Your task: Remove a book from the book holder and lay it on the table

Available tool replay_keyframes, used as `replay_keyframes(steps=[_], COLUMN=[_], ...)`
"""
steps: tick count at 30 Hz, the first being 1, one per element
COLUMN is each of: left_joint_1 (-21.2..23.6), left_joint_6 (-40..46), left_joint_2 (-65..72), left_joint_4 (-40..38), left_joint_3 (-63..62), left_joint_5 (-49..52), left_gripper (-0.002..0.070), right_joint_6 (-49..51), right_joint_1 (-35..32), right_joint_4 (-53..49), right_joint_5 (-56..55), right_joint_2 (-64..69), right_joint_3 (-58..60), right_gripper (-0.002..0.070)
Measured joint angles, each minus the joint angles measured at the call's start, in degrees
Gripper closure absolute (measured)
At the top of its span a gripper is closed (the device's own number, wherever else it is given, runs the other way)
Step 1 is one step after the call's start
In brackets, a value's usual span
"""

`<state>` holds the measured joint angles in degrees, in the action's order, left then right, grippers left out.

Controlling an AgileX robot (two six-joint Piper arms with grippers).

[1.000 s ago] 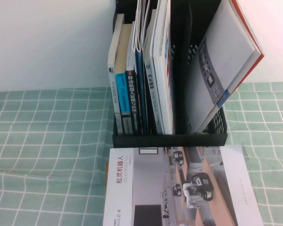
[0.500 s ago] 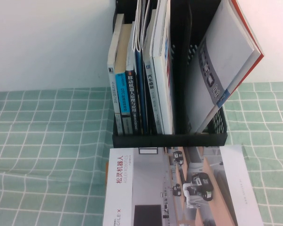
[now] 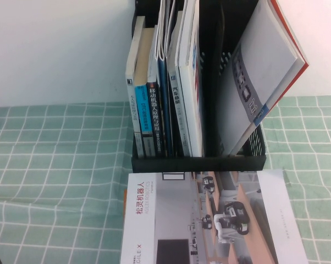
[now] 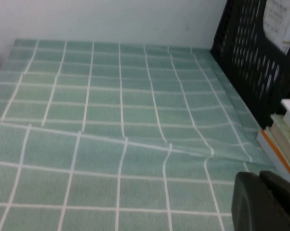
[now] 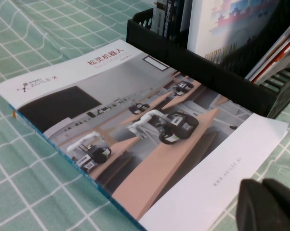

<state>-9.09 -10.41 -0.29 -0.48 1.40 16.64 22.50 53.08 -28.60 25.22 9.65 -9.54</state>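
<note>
The book [image 3: 209, 220], a glossy booklet with robot photos and "AGILEX", lies flat on the green checked table [image 3: 55, 165] in front of the black book holder [image 3: 198, 163]. It also shows in the right wrist view [image 5: 135, 125]. My right gripper [image 5: 261, 185] is shut and empty, at the booklet's white edge. My left gripper [image 4: 260, 180] is shut and empty, well above the cloth left of the holder [image 4: 251, 53]. Only a bit of my left gripper shows in the high view.
The holder holds several upright books [image 3: 154, 99] and a grey-covered book with an orange-red edge [image 3: 264, 71] leaning in its right slot. An orange-edged book [image 4: 280, 144] lies under the booklet. A cloth fold [image 4: 174, 147] runs before my left gripper. A white wall stands behind.
A small dark shape has appeared at the high view's bottom left corner. The booklet, the holder and its books have not moved.
</note>
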Motion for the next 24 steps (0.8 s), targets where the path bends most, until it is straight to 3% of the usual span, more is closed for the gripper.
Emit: replay_keyframes(steps=[9,24], left_joint_1=[0.34,3.10], left_joint_6=[1.58,-0.44], left_joint_2=[-0.35,-0.35], left_joint_4=[3.74,3.63], left_joint_3=[0.00,0.00], left_joint_5=[2.50,2.50], left_gripper=[0.0677,0.0676], right_joint_6=[0.00,0.00], right_joint_1=[0.00,0.00], right_joint_4=[0.00,0.00], right_joint_5=[0.00,0.00], right_joint_2=[0.00,0.00], right_joint_3=[0.00,0.09], right_gripper=[0.0678,0.0678])
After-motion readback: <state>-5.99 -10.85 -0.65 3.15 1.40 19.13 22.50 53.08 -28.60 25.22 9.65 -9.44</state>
